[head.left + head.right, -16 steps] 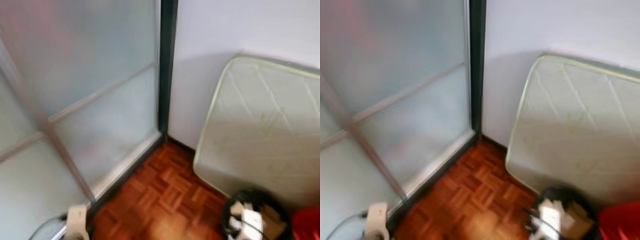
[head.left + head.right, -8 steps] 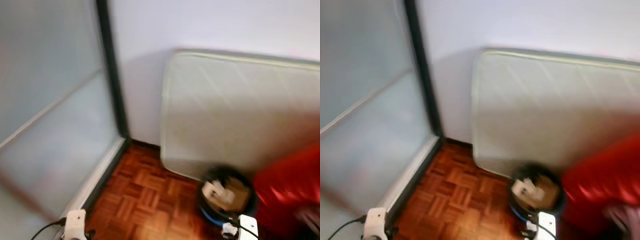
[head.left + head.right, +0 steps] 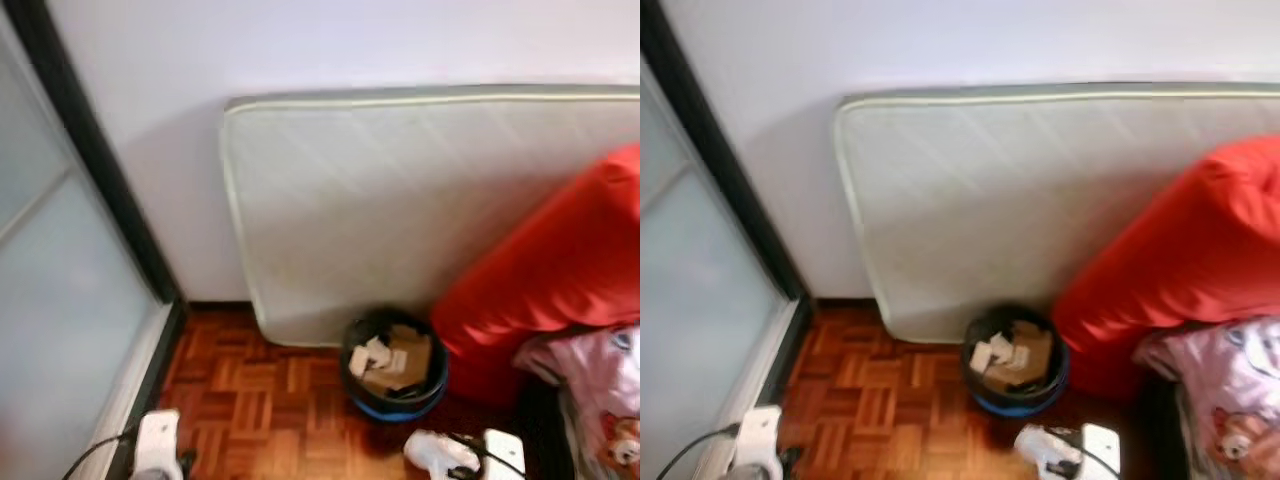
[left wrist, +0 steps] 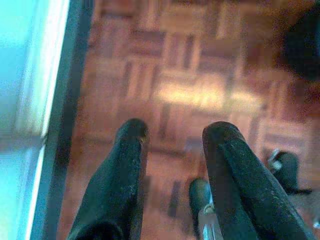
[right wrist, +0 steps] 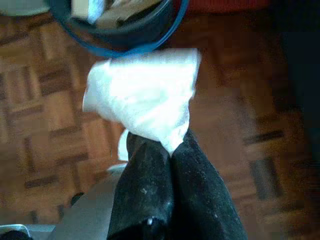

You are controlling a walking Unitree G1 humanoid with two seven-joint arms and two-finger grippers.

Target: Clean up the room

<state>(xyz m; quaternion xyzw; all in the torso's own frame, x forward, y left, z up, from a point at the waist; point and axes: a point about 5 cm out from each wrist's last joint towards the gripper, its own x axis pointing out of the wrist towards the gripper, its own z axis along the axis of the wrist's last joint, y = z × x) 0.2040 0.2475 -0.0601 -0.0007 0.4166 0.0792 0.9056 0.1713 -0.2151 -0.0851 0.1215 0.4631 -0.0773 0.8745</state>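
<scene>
The right tool (image 5: 172, 150) is pinching a crumpled white tissue (image 5: 142, 97) between its closed black fingers (image 5: 147, 185). In the right wrist view the tissue is hanging over the parquet floor (image 5: 45, 125), just short of the blue rim of the bin (image 5: 125, 37). In the left eye view the same tissue (image 3: 435, 452) is showing at the lower right edge of the frame, just below and right of the bin (image 3: 395, 365).

The bin is sitting on the floor at lower centre of the frame, a dark round tub with a blue band, holding cardboard scraps (image 3: 408, 358) and bits of paper. It is standing against a pale mattress (image 3: 400, 200) that is leaning on its long edge against the white wall (image 3: 300, 45). A red beanbag (image 3: 560, 270) is pressing against the mattress at the right, touching or nearly touching the bin. A pink printed cloth (image 3: 600, 385) is lying at the lower right corner.

A frosted sliding door (image 3: 50, 300) with a dark frame is running down the left side of the frame.

The left tool (image 4: 172, 137) is hanging over bare floor beside the door track, its two fingers moderately apart and holding nothing.
</scene>
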